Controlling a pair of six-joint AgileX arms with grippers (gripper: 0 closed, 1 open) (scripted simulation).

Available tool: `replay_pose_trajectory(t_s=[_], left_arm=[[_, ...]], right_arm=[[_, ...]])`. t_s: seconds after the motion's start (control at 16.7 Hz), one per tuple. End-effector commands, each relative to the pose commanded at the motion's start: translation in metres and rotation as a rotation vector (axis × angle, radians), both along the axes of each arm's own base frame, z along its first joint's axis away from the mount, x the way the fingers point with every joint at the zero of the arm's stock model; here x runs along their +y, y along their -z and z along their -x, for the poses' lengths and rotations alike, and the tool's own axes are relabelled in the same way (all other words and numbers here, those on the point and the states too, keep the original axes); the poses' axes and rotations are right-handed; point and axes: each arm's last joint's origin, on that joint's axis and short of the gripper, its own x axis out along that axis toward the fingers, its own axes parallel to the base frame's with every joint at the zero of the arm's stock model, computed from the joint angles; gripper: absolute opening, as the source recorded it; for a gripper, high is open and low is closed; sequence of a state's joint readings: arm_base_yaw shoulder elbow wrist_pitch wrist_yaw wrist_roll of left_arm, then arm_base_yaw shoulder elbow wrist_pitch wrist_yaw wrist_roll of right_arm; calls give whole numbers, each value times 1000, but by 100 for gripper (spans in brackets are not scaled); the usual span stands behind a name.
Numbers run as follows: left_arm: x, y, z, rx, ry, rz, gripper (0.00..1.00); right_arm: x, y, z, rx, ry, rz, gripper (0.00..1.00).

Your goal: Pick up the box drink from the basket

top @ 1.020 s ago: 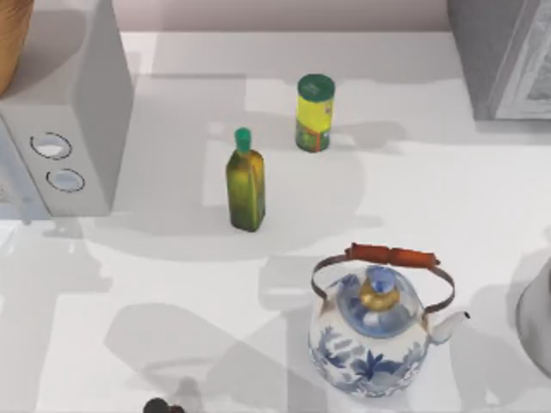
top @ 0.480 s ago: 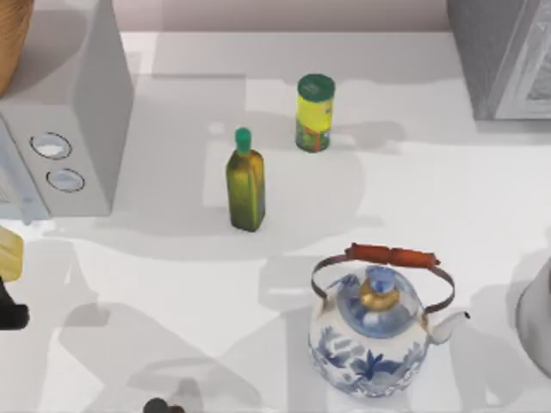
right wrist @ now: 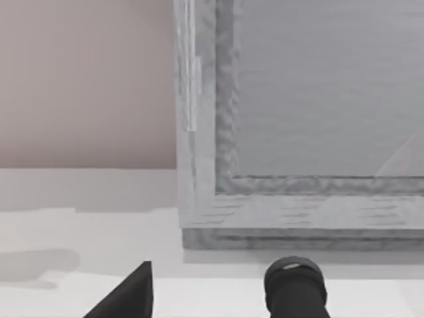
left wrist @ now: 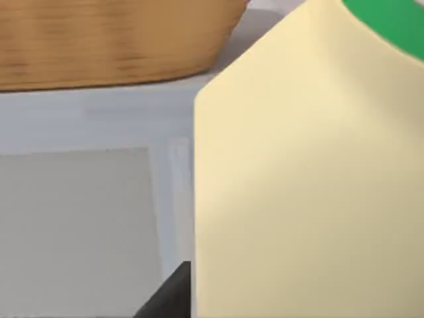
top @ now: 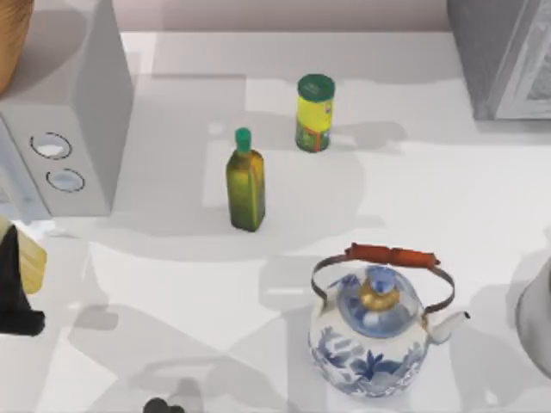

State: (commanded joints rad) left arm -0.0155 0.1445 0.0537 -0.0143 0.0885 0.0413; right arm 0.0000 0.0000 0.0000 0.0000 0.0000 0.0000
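Note:
The box drink (top: 33, 262) is a pale yellow carton at the left edge of the top view, in front of the grey appliance. My left gripper (top: 14, 288) is shut on it, dark against its side. In the left wrist view the box drink (left wrist: 305, 185) looms close, with its green neck band (left wrist: 391, 20) at the corner and one black finger (left wrist: 169, 298) beside it. The tan basket (top: 9, 43) sits at the far left corner, and its curved side (left wrist: 112, 40) lies behind the carton, apart from it. My right gripper (right wrist: 212, 308) hangs open facing a grey cabinet.
A grey microwave-like appliance (top: 69, 120) stands at the left under the basket. An olive-green bottle (top: 245, 182) and a yellow can (top: 315, 113) stand mid-table. A blue-and-white kettle (top: 379, 331) is at the front right, and a grey cabinet (top: 504, 56) at the far right.
My left gripper has come into the top view from the left edge with the box drink and moved rightward and toward the front. Nothing else has moved.

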Motion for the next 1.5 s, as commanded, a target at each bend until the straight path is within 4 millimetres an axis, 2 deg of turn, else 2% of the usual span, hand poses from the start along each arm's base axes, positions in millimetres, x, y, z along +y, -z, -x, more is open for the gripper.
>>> replay_pose_trajectory(t_s=[0.24,0.48,0.84,1.02,1.5], left_arm=[[-8,-19,-13,82,173,-47,0],[-18,-36,-36,160,378,-84,0],[-34,-45,-72,253,631,-99,0],[-38,-45,-83,276,692,-97,0],[-40,-38,-87,294,695,-90,0]], right_arm=[[0,0,0,0,0,0,100],[0,0,0,0,0,0,100],[0,0,0,0,0,0,100],[0,0,0,0,0,0,100],[0,0,0,0,0,0,100]])
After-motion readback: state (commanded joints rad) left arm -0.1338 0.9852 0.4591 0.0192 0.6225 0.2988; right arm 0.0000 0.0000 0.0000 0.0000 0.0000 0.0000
